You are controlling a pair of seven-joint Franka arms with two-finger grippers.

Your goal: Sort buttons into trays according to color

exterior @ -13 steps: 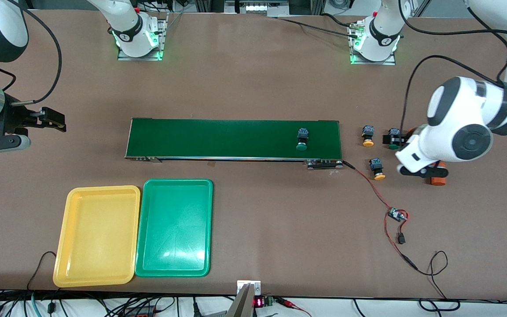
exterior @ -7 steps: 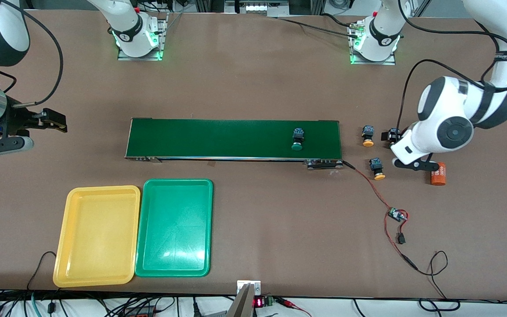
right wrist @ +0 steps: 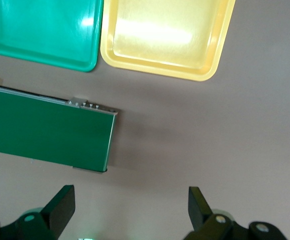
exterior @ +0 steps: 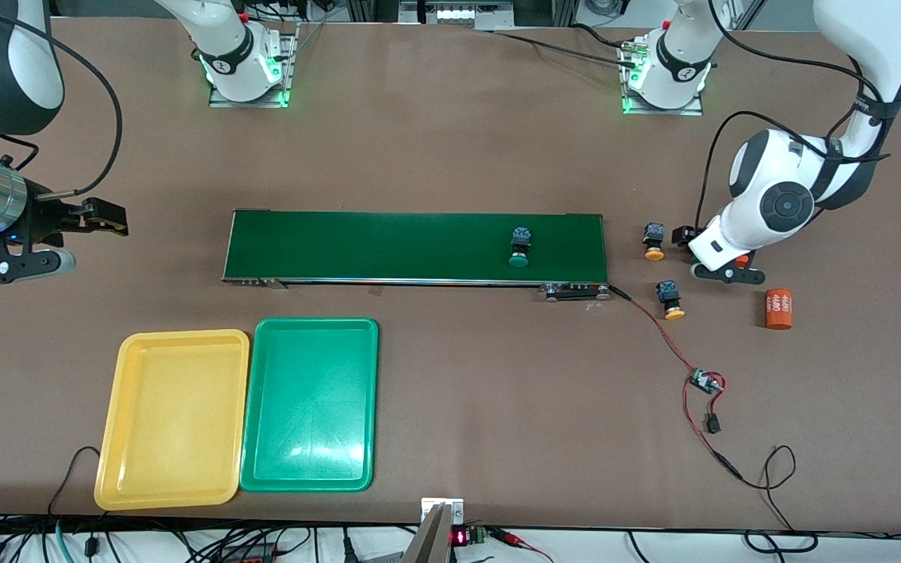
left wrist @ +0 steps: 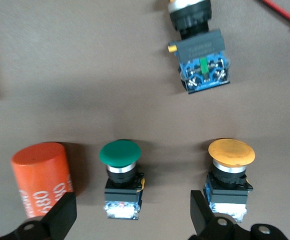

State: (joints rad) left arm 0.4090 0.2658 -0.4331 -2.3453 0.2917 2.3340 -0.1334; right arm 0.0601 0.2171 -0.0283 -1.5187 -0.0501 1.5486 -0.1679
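Note:
One green button [exterior: 518, 246] rides on the conveyor belt [exterior: 388, 246]. Two yellow-orange buttons [exterior: 654, 241] [exterior: 669, 300] lie on the table off the belt's end at the left arm's side. My left gripper [exterior: 707, 256] hangs open, low over a second green button [left wrist: 120, 172], whose body lies between the fingertips [left wrist: 61, 216]; the arm hides it in the front view. A yellow-orange button [left wrist: 230, 170] lies just outside one finger. My right gripper [exterior: 79, 234] is open and empty over bare table at the right arm's end. The yellow tray [exterior: 173, 418] and green tray [exterior: 310, 407] stand empty.
An orange cylinder [exterior: 779, 309] lies beside the buttons, and another orange cylinder [left wrist: 40, 180] sits against the left gripper's other finger. A red wire [exterior: 658, 328] runs from the belt's end to a small circuit board [exterior: 705, 381]. Cables trail along the table's front edge.
The left arm has swung in and come down over the green button beside the belt. The button on the belt has drifted toward the right arm's end. The right gripper has edged toward the belt.

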